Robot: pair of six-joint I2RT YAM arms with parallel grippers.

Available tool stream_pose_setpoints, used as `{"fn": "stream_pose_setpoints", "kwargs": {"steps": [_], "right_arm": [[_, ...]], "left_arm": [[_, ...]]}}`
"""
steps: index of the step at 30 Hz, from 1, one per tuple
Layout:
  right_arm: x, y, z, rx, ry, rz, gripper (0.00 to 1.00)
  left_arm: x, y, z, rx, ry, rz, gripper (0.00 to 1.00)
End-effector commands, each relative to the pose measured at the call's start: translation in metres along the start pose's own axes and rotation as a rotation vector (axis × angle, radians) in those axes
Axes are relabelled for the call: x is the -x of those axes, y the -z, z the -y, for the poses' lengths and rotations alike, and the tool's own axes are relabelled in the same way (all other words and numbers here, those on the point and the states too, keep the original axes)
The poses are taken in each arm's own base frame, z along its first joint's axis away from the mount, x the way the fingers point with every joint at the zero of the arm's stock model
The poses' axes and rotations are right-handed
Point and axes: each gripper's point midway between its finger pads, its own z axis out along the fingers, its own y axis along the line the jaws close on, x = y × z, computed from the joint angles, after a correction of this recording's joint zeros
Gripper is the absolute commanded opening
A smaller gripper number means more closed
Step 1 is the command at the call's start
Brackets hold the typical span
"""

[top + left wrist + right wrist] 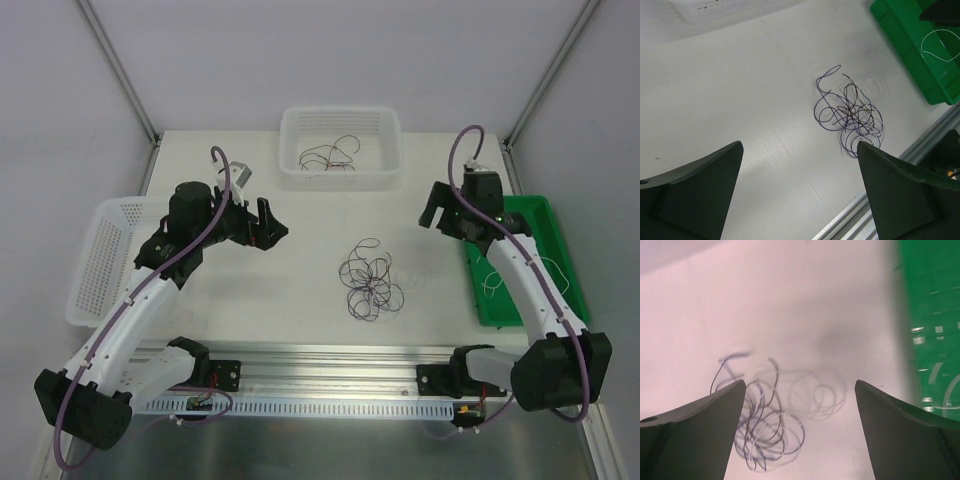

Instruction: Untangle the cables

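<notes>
The left gripper [267, 222] has its two fingers [700, 190] spread wide apart, and nothing is between them; it hangs above the table [300, 200] and touches nothing. The cables [850, 114] lie in a small curly bunch on the table out past the fingertips, closer to one finger than the other; the thin wires are dark and purple, with pale loops just beside them. Behind the fingers, the left arm bends at the elbow and runs down to its base at the near edge.

The right gripper [432, 212] is wide open too, with nothing in its fingers [905, 435]; its picture is blurry. The same bunch [765, 435] lies under and ahead of these fingers, close to one fingertip; a green tray [930, 290] sits just past the other finger, with a white wire [939, 42] in it. The right arm stretches back over the tray to its base.

Far beyond both grippers stands a white basket [340, 120] with more thin wires [328, 155] inside.
</notes>
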Motion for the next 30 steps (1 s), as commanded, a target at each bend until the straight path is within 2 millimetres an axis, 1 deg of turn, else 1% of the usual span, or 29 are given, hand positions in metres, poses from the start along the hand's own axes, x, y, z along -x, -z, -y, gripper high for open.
{"fn": "stream_pose_setpoints", "kwargs": {"steps": [1, 2, 3, 4, 5, 6, 7, 8, 9, 10, 11, 12, 14, 15, 16, 18, 20, 21, 22, 23, 24, 25, 26, 27, 29, 30], "right_arm": [[-0.059, -0.001, -0.042, 0.183, 0.131, -0.137, 0.95], [-0.068, -0.002, -0.043, 0.187, 0.138, -0.149, 0.94], [-0.073, -0.004, -0.046, 0.199, 0.137, -0.15, 0.93], [-0.09, -0.009, -0.042, 0.191, 0.142, -0.184, 0.92], [-0.096, -0.012, -0.039, 0.182, 0.136, -0.193, 0.91], [-0.101, -0.016, -0.036, 0.178, 0.13, -0.2, 0.89], [-0.11, -0.02, -0.034, 0.177, 0.129, -0.214, 0.88], [-0.115, -0.022, -0.036, 0.194, 0.125, -0.231, 0.86], [-0.12, -0.027, -0.037, 0.203, 0.124, -0.245, 0.85], [-0.125, -0.029, -0.039, 0.214, 0.116, -0.259, 0.82], [-0.134, -0.031, -0.039, 0.223, 0.116, -0.282, 0.81], [-0.136, -0.035, -0.04, 0.225, 0.115, -0.28, 0.8], [-0.147, -0.04, -0.04, 0.22, 0.117, -0.304, 0.77], [-0.148, -0.043, -0.042, 0.222, 0.119, -0.299, 0.76], [-0.152, -0.046, -0.042, 0.212, 0.13, -0.306, 0.74], [-0.158, -0.051, -0.04, 0.202, 0.137, -0.317, 0.71], [-0.163, -0.055, -0.038, 0.191, 0.136, -0.33, 0.68], [-0.166, -0.057, -0.036, 0.186, 0.134, -0.331, 0.64], [-0.168, -0.059, -0.032, 0.17, 0.133, -0.329, 0.61], [-0.17, -0.06, -0.031, 0.167, 0.132, -0.328, 0.58], [-0.172, -0.061, -0.03, 0.165, 0.133, -0.325, 0.51], [-0.173, -0.061, -0.029, 0.162, 0.139, -0.323, 0.47], [-0.173, -0.062, -0.03, 0.167, 0.143, -0.32, 0.44], [-0.175, -0.061, -0.031, 0.17, 0.149, -0.323, 0.38], [-0.175, -0.06, -0.032, 0.17, 0.153, -0.317, 0.29], [-0.177, -0.059, -0.032, 0.171, 0.161, -0.317, 0.19]], "left_arm": [[-0.001, -0.007, 0.01, -0.071, 0.055, -0.018, 0.99], [-0.004, -0.009, 0.011, -0.076, 0.073, -0.03, 0.99], [-0.012, -0.013, 0.009, -0.077, 0.099, -0.057, 0.99], [-0.016, -0.016, 0.01, -0.083, 0.147, -0.077, 0.99], [-0.02, -0.018, 0.011, -0.081, 0.177, -0.091, 0.99], [-0.029, -0.022, 0.01, -0.073, 0.211, -0.119, 0.99], [-0.036, -0.025, 0.018, -0.081, 0.244, -0.141, 0.99], [-0.042, -0.029, 0.015, -0.044, 0.25, -0.148, 0.99], [-0.055, -0.034, 0.013, -0.01, 0.256, -0.172, 0.99], [-0.062, -0.039, 0.013, 0.02, 0.259, -0.183, 0.99], [-0.073, -0.044, 0.02, 0.055, 0.228, -0.198, 0.99], [-0.088, -0.051, 0.019, 0.076, 0.234, -0.232, 0.99], [-0.097, -0.061, 0.03, 0.064, 0.26, -0.235, 0.99], [-0.107, -0.068, 0.028, 0.092, 0.286, -0.25, 0.99], [-0.105, -0.075, 0.03, 0.09, 0.291, -0.229, 0.99], [-0.115, -0.088, 0.031, 0.12, 0.305, -0.251, 0.99], [-0.114, -0.099, 0.036, 0.119, 0.31, -0.246, 0.98], [-0.123, -0.107, 0.039, 0.133, 0.306, -0.265, 0.97], [-0.123, -0.112, 0.043, 0.127, 0.305, -0.262, 0.96], [-0.127, -0.122, 0.045, 0.134, 0.301, -0.279, 0.95], [-0.131, -0.127, 0.053, 0.123, 0.293, -0.289, 0.95], [-0.133, -0.132, 0.056, 0.12, 0.29, -0.298, 0.95], [-0.136, -0.143, 0.054, 0.146, 0.287, -0.299, 0.94], [-0.139, -0.148, 0.058, 0.144, 0.285, -0.308, 0.93], [-0.147, -0.161, 0.062, 0.146, 0.289, -0.336, 0.92], [-0.15, -0.165, 0.065, 0.146, 0.295, -0.344, 0.92]]}}
